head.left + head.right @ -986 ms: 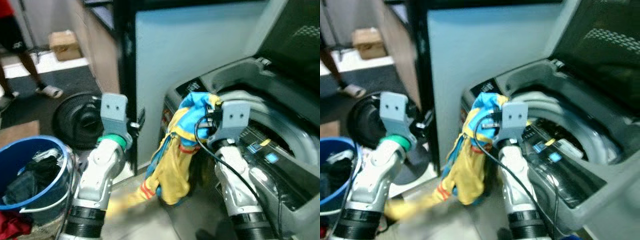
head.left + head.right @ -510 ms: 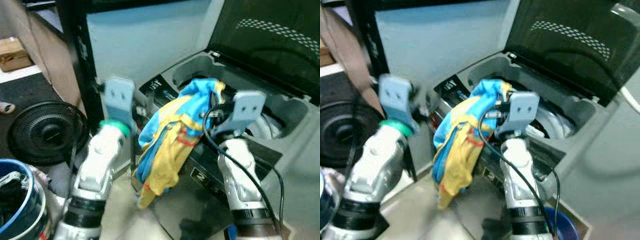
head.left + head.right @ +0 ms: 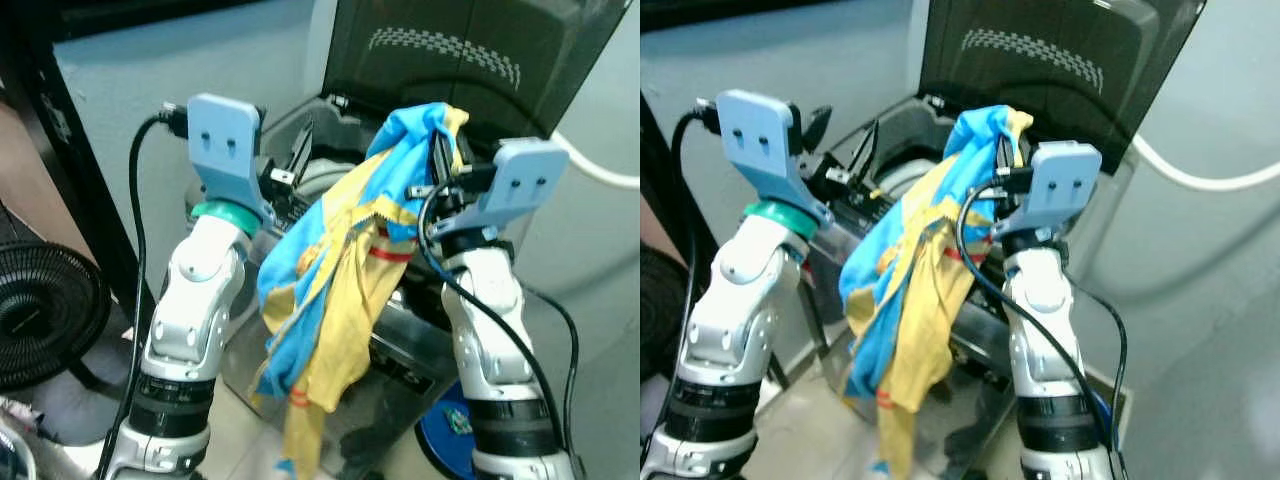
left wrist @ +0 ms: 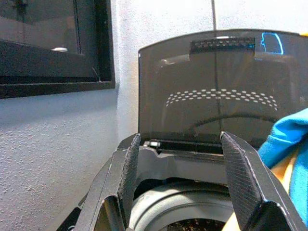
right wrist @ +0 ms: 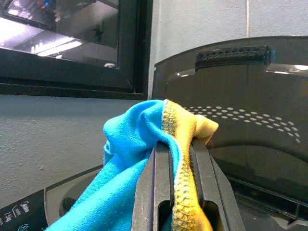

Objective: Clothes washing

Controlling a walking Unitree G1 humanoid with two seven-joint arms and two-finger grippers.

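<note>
A blue and yellow garment (image 3: pixel 340 270) hangs from my right gripper (image 5: pixel 180 163), which is shut on its top fold. The cloth drapes down in front of a top-loading washing machine (image 3: pixel 330 175) whose dark lid (image 3: pixel 450 60) stands open. My right gripper (image 3: pixel 445 160) holds the cloth just above the tub's front rim. My left gripper (image 4: pixel 180 178) is open, with nothing between its fingers (image 4: pixel 129 173), and points at the open tub (image 4: pixel 178 211) and lid (image 4: pixel 211 91). The left gripper (image 3: pixel 285 165) sits left of the garment.
A black fan (image 3: pixel 40 315) stands on the floor at the left. A grey wall (image 3: pixel 150 90) rises behind the machine, with a white hose (image 3: pixel 600 170) at the right. A blue round object (image 3: pixel 445 435) lies on the floor by my right arm.
The camera has swung right and closer, so the washer is now straight ahead. Both arms rose; the garment is carried higher, over the machine's front. The blue bucket has almost left the view.
</note>
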